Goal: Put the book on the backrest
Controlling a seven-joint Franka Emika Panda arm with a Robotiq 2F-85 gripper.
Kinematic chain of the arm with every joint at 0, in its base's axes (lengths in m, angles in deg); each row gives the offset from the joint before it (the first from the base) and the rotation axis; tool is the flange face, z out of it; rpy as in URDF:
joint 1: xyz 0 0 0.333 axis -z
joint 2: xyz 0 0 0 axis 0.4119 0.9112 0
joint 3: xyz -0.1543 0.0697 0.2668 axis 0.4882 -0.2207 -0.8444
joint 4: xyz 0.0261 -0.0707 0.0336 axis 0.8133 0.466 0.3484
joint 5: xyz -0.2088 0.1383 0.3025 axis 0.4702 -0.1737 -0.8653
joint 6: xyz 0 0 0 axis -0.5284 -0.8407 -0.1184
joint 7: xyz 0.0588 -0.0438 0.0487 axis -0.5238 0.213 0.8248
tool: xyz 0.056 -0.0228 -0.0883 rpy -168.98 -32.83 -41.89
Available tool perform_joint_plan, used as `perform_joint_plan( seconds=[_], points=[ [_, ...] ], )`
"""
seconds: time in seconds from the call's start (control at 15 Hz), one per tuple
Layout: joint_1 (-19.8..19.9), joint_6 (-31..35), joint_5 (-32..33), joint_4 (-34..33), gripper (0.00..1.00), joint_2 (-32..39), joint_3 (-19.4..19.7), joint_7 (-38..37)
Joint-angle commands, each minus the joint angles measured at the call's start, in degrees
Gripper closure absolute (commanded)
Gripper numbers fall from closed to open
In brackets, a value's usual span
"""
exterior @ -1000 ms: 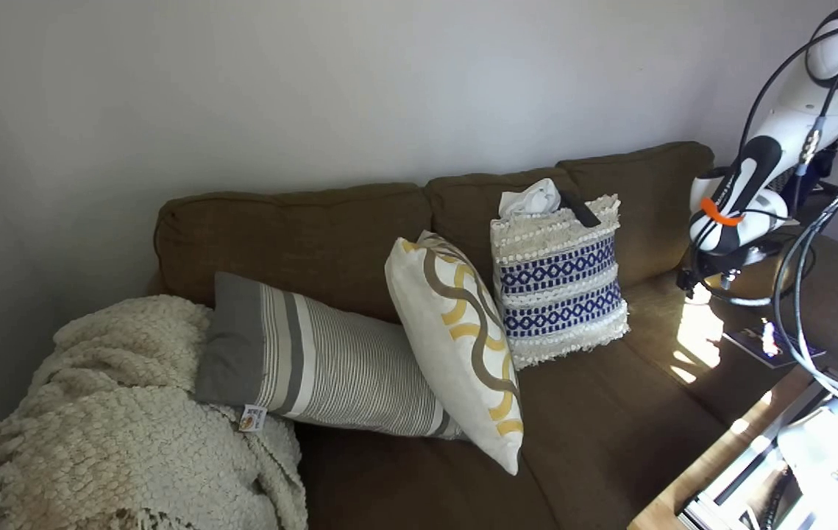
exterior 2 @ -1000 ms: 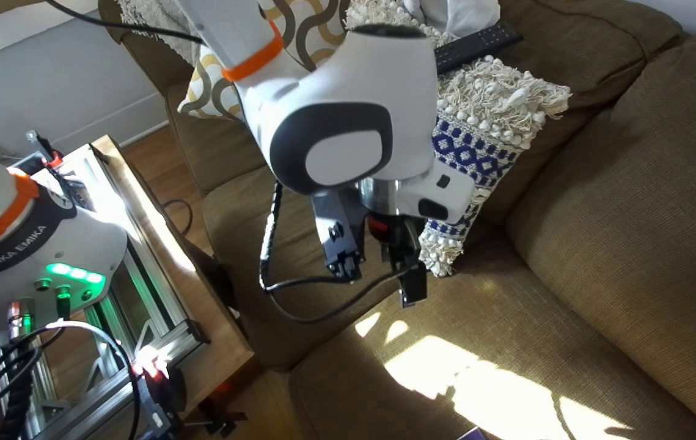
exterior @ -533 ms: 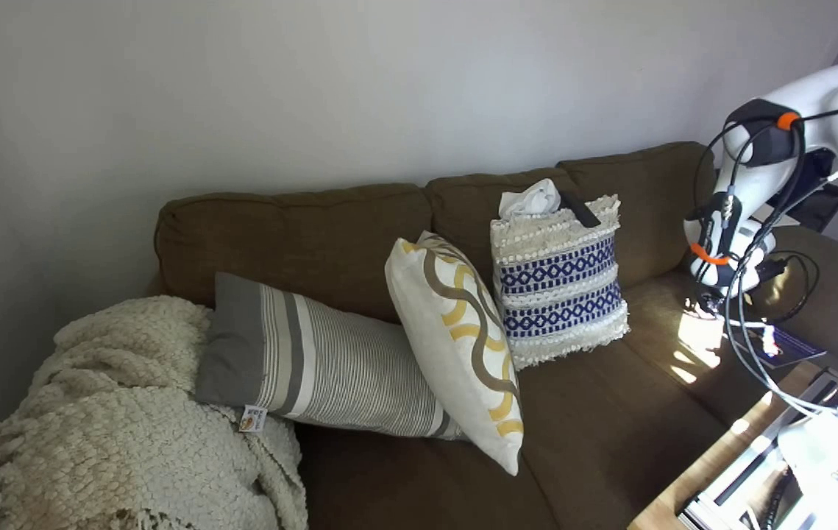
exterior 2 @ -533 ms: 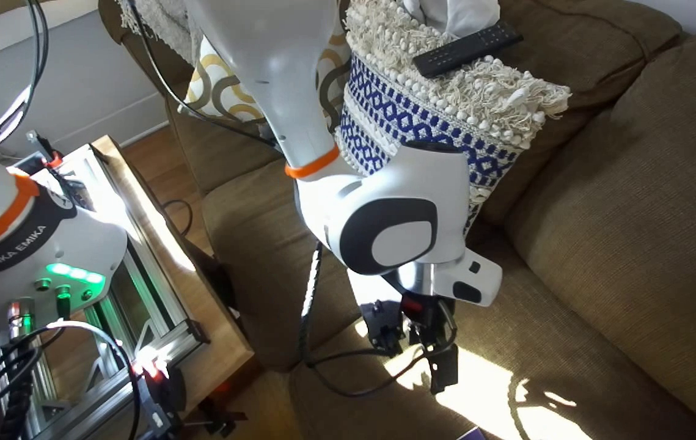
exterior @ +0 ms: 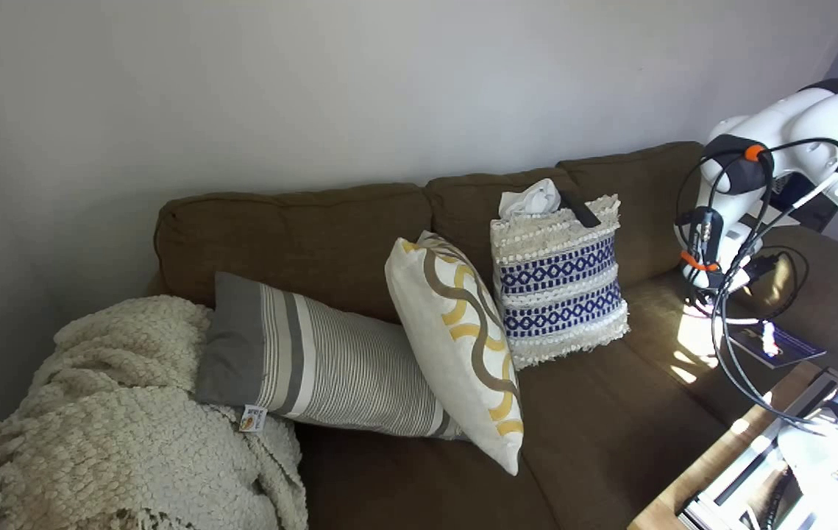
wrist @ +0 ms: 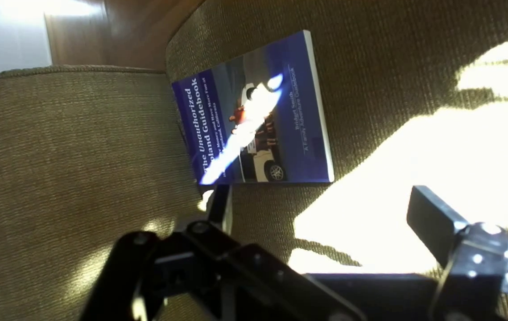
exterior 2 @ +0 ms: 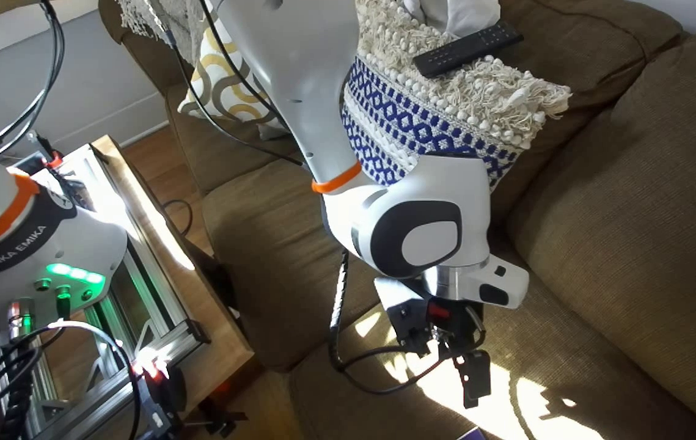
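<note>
End effector [wrist: 325,207] hangs with jaws apart, nothing between them; I judge this the approach. The guidebook [wrist: 258,118] lies flat on the sofa seat [wrist: 383,67], so next I should align to its edge before lifting toward the backrest [exterior: 360,221].

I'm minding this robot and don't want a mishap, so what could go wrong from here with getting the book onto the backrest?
The book lies flat on the seat, so the open pincer might slide over it or just push it. Glare streaked across it could make lining up harder. Later, it might slip off the rounded top of the backrest.
</note>
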State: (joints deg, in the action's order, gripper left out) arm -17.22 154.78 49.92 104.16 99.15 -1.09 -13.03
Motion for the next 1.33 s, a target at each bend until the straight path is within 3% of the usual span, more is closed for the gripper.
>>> perform_joint_plan(
  seconds=[0.0, 0.27, 0.47, 0.73, 0.8, 1.0, 1.27],
  points=[
    [7.0, 3.7, -1.3, -8.2, 0.00, 7.2, -3.7, 7.8],
    [18.5, 2.6, -1.3, -18.9, 0.00, 13.8, -10.1, 20.7],
    [25.5, -1.4, -1.7, -27.0, 0.00, 17.9, -11.3, 27.3],
    [31.6, -4.4, -3.2, -32.7, 0.00, 18.6, -12.8, 31.1],
    [28.2, -1.4, -2.0, -28.2, 0.00, 17.8, -10.4, 28.3],
    [30.7, -3.3, -2.3, -31.0, 0.00, 17.8, -11.7, 29.7],
    [26.0, -1.2, -2.5, -32.5, 0.00, 21.4, -7.0, 21.3]
  ],
)
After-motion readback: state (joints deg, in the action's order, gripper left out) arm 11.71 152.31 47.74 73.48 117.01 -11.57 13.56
